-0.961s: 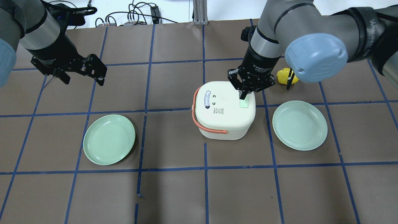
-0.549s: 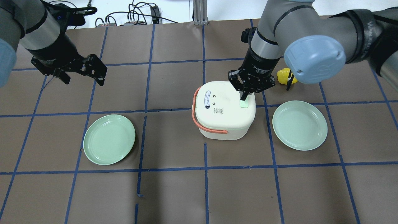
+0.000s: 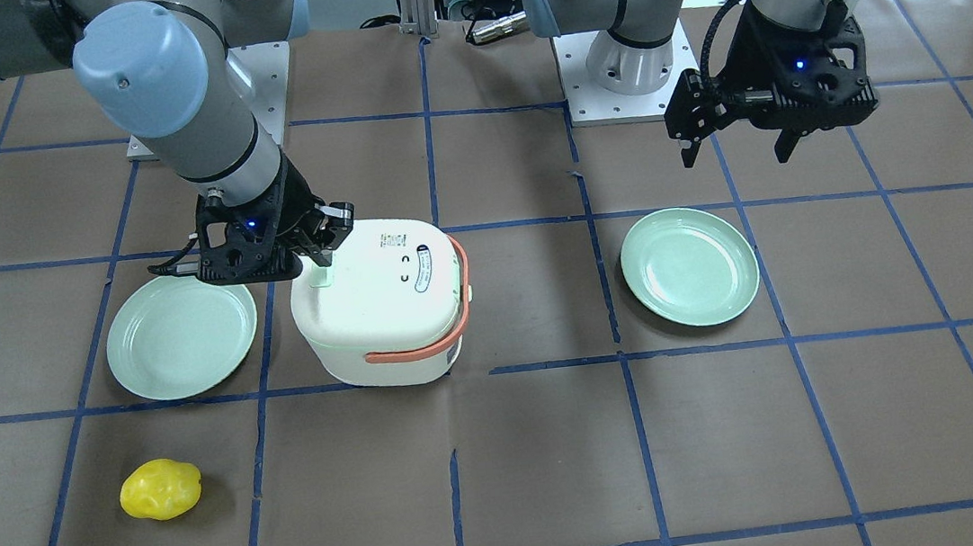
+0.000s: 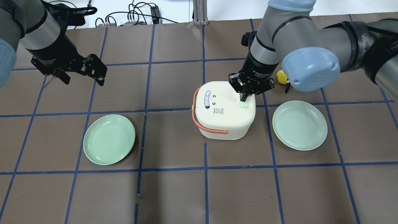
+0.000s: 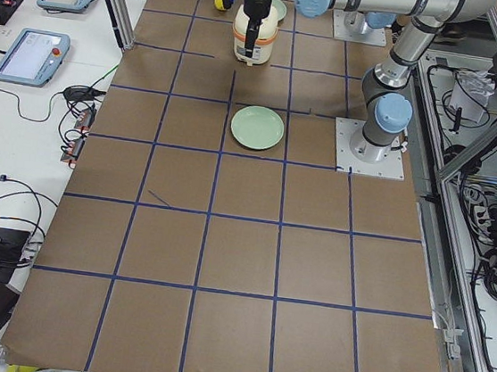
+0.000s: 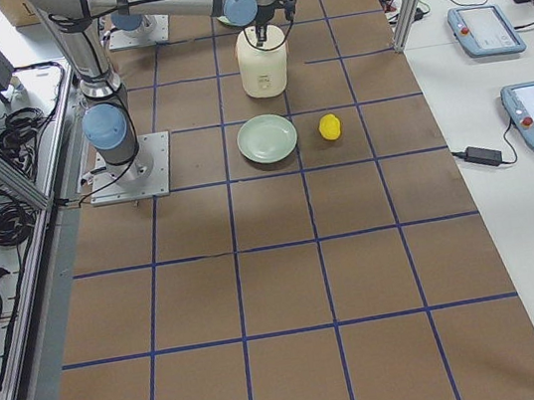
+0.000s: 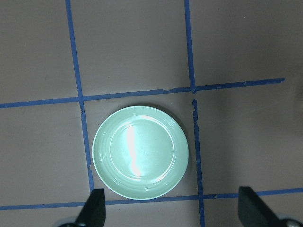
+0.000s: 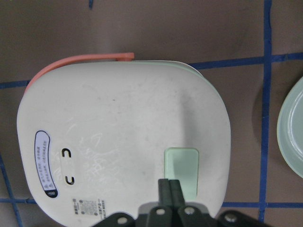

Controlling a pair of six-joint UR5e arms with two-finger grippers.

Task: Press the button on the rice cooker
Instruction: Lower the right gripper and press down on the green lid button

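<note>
A cream rice cooker (image 4: 222, 107) with a salmon handle (image 4: 199, 119) stands at the table's middle. Its pale green button (image 4: 244, 104) is on the lid near the right edge; it also shows in the right wrist view (image 8: 181, 171). My right gripper (image 4: 243, 97) is shut, its fingertips (image 8: 169, 193) pressed together and pointing down at the button's near edge. From the front view the right gripper (image 3: 318, 263) sits just over the lid (image 3: 378, 271). My left gripper (image 4: 82, 79) is open and empty, hovering far left above a green plate (image 7: 140, 152).
A green plate (image 4: 109, 139) lies left of the cooker and another green plate (image 4: 299, 125) lies right of it. A yellow lemon-like object (image 3: 160, 489) sits behind the right plate, partly hidden by my right arm in the overhead view. Blue tape lines grid the brown table.
My right arm has come down slightly and drawn in toward the button, covering more of the yellow object. The cooker, plates and left arm have not moved.
</note>
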